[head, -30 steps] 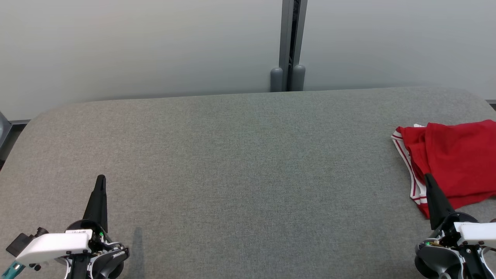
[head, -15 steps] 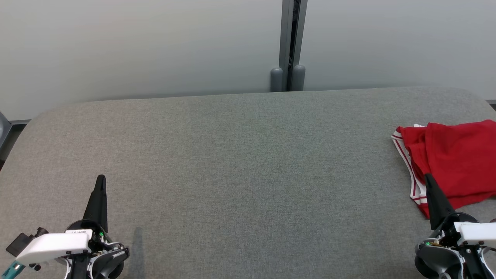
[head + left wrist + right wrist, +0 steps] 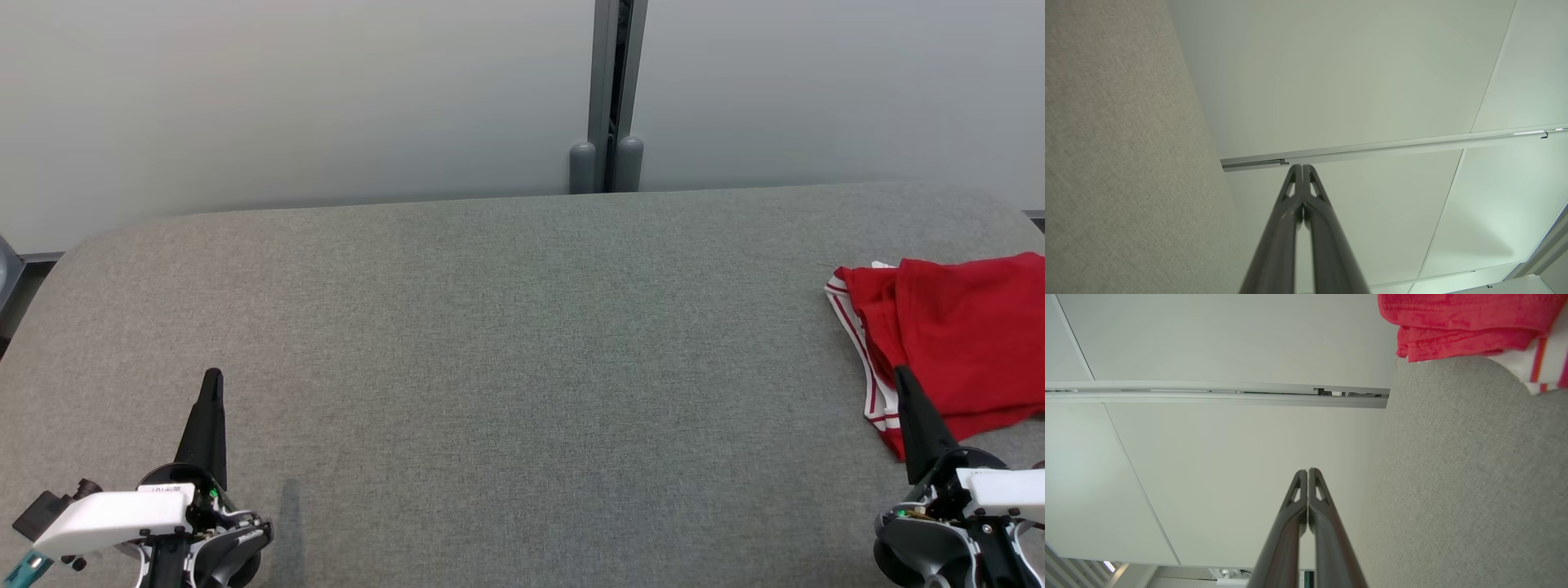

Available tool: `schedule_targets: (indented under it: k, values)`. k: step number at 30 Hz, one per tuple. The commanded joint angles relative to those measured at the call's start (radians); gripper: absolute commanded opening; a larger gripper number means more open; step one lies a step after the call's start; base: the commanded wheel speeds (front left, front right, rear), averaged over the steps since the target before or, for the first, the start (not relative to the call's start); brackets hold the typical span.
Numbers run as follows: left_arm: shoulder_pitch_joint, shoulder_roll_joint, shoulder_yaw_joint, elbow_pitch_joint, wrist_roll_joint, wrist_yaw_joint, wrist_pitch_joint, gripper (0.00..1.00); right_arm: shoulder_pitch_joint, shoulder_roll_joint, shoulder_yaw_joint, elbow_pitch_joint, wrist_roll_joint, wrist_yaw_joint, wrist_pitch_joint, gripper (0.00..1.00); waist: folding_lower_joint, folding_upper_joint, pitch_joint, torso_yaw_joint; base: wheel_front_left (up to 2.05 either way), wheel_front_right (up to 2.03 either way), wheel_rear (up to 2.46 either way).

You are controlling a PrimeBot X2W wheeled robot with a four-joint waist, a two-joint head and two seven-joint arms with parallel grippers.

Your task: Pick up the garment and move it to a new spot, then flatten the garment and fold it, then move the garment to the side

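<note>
The garment (image 3: 955, 335) is red with a white, red-striped band along its left edge. It lies folded at the right edge of the grey table (image 3: 522, 343); the right wrist view catches its hem (image 3: 1461, 322) at the top right. My right gripper (image 3: 901, 376) is shut at the lower right, its tip in front of the garment's near left edge, holding nothing; its closed fingers (image 3: 1307, 472) point along the table. My left gripper (image 3: 213, 376) is shut and empty at the lower left, far from the garment, its fingers (image 3: 1301, 167) pressed together.
A pale wall with a grey vertical post (image 3: 616, 94) stands just behind the table's far edge. The table top has rounded corners and drops off at left (image 3: 24, 310) and right. A wide stretch of bare felt lies between the two grippers.
</note>
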Motion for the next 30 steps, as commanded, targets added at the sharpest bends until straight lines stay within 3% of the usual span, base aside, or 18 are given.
schedule_targets:
  k: [1,30]
  values:
    - [-0.012,0.005,0.004,-0.003,-0.001,-0.003,0.003,0.0,0.009,-0.009,0.0,-0.003,0.003,0.0,0.003,0.0,0.0,0.0,0.0,0.0,0.0,0.0,0.0]
    - [-0.012,0.005,0.004,-0.003,-0.001,-0.003,0.003,0.0,0.009,-0.009,0.0,-0.003,0.003,0.0,0.003,0.0,0.0,0.0,0.0,0.0,0.0,0.0,0.0]
